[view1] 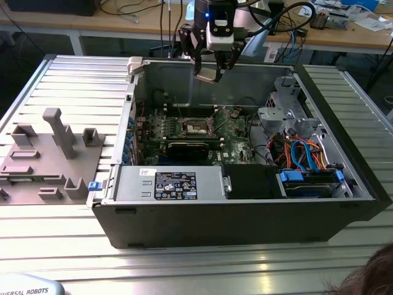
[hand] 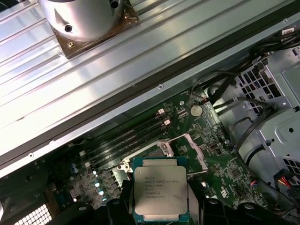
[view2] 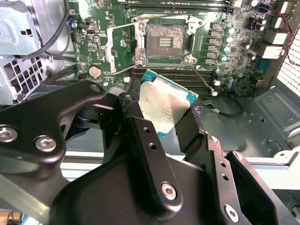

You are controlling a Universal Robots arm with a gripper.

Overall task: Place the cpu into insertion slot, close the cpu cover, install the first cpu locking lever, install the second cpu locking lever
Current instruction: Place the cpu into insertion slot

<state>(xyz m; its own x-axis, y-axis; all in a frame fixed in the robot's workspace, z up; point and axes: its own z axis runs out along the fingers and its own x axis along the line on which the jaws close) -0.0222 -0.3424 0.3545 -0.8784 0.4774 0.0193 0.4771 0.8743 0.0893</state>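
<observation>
Hanging over the open computer case (view1: 245,209), the gripper (view1: 212,66) has its fingers (view2: 137,123) pinching the cpu (view1: 207,75) by two opposite edges. The chip is held in the air, well above the motherboard (view1: 233,132) and not touching anything else. In the second wrist view it sits tilted between the fingers instead of lying flat. Below it, the insertion slot (view2: 166,42) lies bare with its contact field exposed. The cpu cover (view2: 111,47) seems to be swung open just beside it, though its exact angle is hard to judge.

The main risk is a skewed landing. If the chip keeps its tilt, or comes down off-square to the slot's rim, one corner could strike first and bend the contacts. The hold is on thin edges only, so a small knock against the case wall or the raised cover could twist the cpu or shake it loose. A loose thin cable (view2: 225,110) lying near the slot could also snag a finger.
</observation>
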